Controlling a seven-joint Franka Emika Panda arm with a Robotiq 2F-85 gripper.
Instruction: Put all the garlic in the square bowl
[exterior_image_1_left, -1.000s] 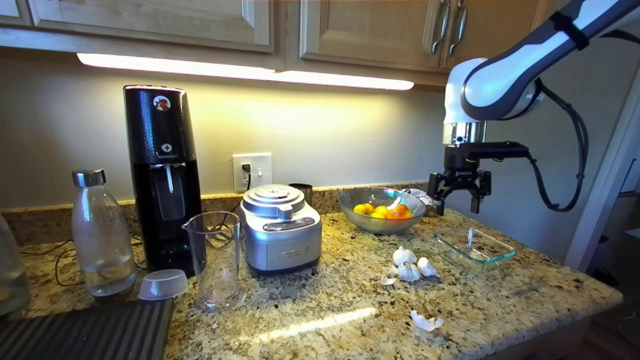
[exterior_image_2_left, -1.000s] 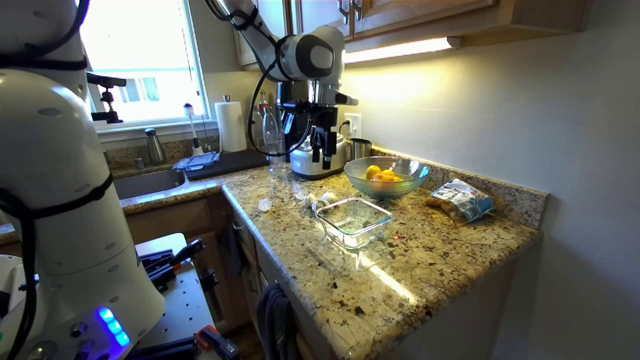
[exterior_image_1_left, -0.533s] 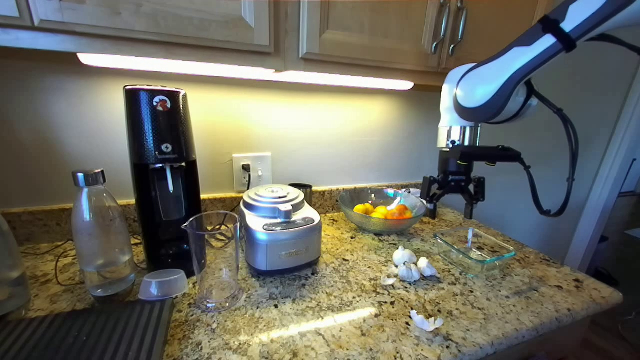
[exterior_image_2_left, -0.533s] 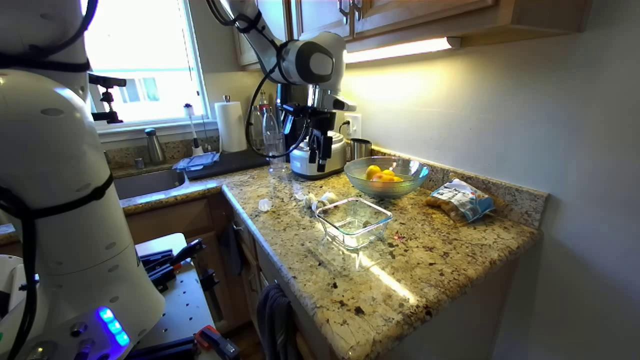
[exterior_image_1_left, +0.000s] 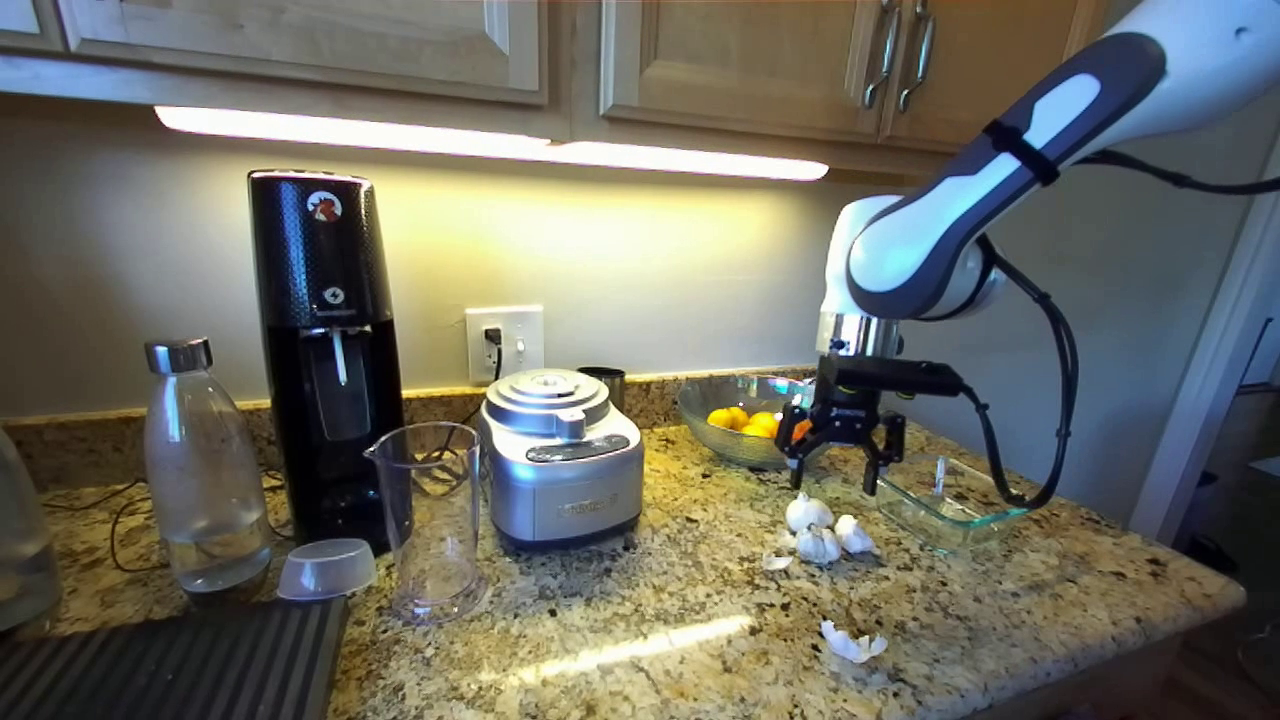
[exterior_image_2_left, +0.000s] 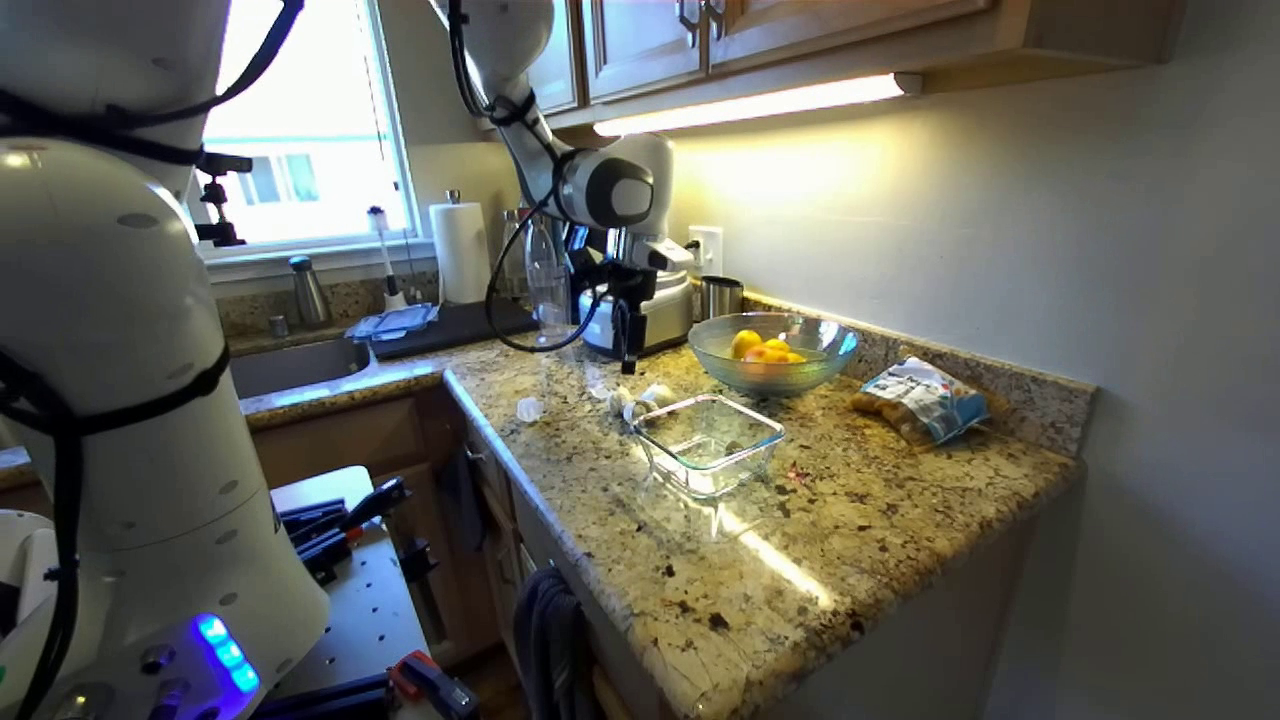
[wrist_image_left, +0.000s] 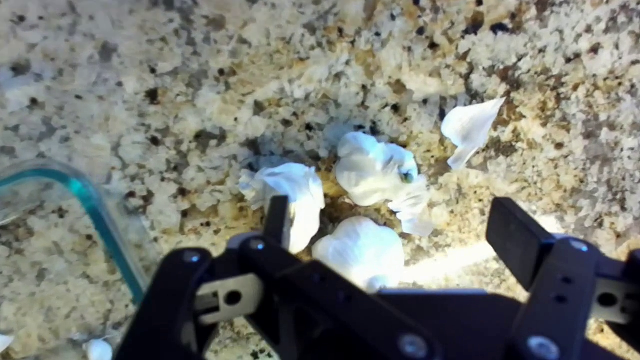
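Speckled stone makes up the bench (exterior_image_1_left: 680, 590), with wooden cupboards (exterior_image_1_left: 330, 50) over its far side and a food processor (exterior_image_1_left: 565, 495) and a fruit bowl (exterior_image_2_left: 775, 378) standing towards the back. What has changed over the last second is the arm (exterior_image_1_left: 960, 215): its pincer (exterior_image_1_left: 833, 480), higher and further right in an exterior view a moment ago, has travelled left and down and now hangs just above the three garlic heads (exterior_image_1_left: 818, 545), not touching them. Its fingers (wrist_image_left: 276, 222) stand well apart with nothing held between them, so it is released and looks ready for a grasp. The garlic has not shifted: the heads sit in a close cluster on the bench, a scrap of loose skin (wrist_image_left: 470, 127) beside them and a larger peel (exterior_image_1_left: 852, 644) on the near side, while the square bowl (exterior_image_1_left: 945, 516) stands just to their right in an exterior view, no garlic head visible inside it from there. For the task this reads as the approach to the first pick, with all the placing left to do. In the wrist view the left finger overlaps the head nearest the square bowl (wrist_image_left: 302, 200), so coming straight down might pin that head rather than straddle it; a small shift towards the square bowl would likely help. Which head is meant I cannot tell.
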